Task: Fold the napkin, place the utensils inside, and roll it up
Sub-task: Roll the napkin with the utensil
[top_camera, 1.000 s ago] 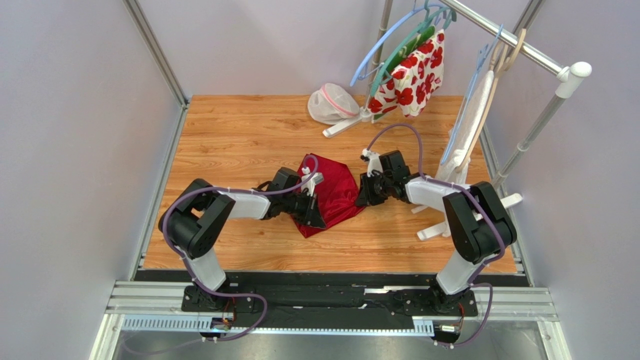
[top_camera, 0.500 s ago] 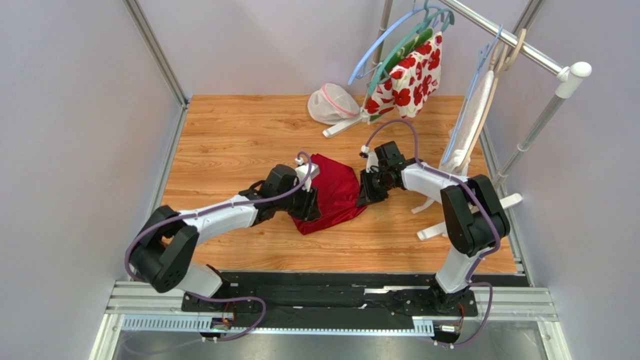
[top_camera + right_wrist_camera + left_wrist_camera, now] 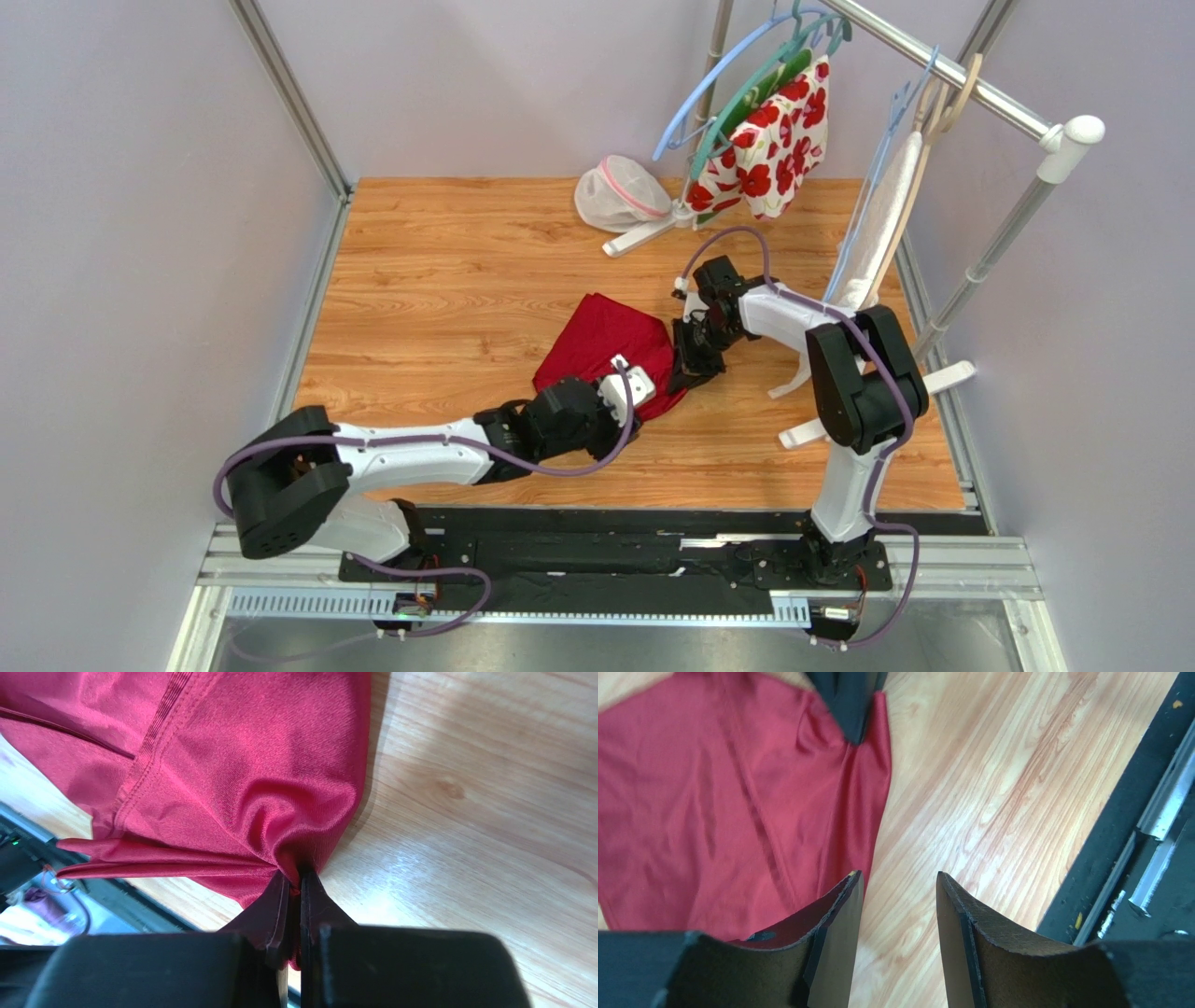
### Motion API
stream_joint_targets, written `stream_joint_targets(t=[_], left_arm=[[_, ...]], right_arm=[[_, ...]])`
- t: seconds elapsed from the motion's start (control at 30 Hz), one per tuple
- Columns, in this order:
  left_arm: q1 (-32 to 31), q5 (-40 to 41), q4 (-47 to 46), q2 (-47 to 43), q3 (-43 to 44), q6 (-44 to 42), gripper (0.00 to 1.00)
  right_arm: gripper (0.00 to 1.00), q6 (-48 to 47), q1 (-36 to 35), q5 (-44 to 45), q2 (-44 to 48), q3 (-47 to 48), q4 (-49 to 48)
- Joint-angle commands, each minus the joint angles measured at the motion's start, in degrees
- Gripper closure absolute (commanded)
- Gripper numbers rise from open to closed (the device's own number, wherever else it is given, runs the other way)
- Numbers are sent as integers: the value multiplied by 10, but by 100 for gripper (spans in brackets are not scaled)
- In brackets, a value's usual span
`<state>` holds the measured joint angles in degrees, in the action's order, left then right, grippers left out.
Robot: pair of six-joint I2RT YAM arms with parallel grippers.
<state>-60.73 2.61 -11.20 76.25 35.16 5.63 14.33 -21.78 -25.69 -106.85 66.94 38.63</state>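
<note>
The dark red napkin lies crumpled on the wooden table, and it also fills the left of the left wrist view. My right gripper is shut on the napkin's right corner, the cloth bunching into the pinched jaws. My left gripper hovers at the napkin's near right edge, open, with only bare wood between its fingers. The right gripper's dark fingertips show at the top of the left wrist view. No utensils are in view.
A clothes rack stands at the back right with hangers, a white cloth with red flowers and a white towel. A white bag lies by the rack's foot. The black base rail runs along the table's near edge.
My left gripper opened, let go of the napkin's left side and swung round to its near right edge. The right gripper closed on the right corner and the napkin spread leftward.
</note>
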Motion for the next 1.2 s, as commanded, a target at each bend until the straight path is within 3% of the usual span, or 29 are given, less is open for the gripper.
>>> stream_joint_targets(t=[0.0, 0.2, 0.53, 1.13, 1.17], left_arm=[[-23, 49, -104, 48, 3, -75, 48], [-45, 85, -118, 137, 37, -120, 47], [-59, 166, -140, 178, 47, -149, 46], [-62, 97, -119, 127, 8, -62, 46], [-62, 96, -122, 123, 5, -62, 41]], right_arm=[[100, -13, -2, 19, -49, 24, 82], [100, -38, 0, 12, -86, 77, 157], [100, -52, 6, 6, -112, 103, 210], [100, -50, 10, -5, -135, 135, 230], [100, -52, 10, -6, -132, 133, 229]])
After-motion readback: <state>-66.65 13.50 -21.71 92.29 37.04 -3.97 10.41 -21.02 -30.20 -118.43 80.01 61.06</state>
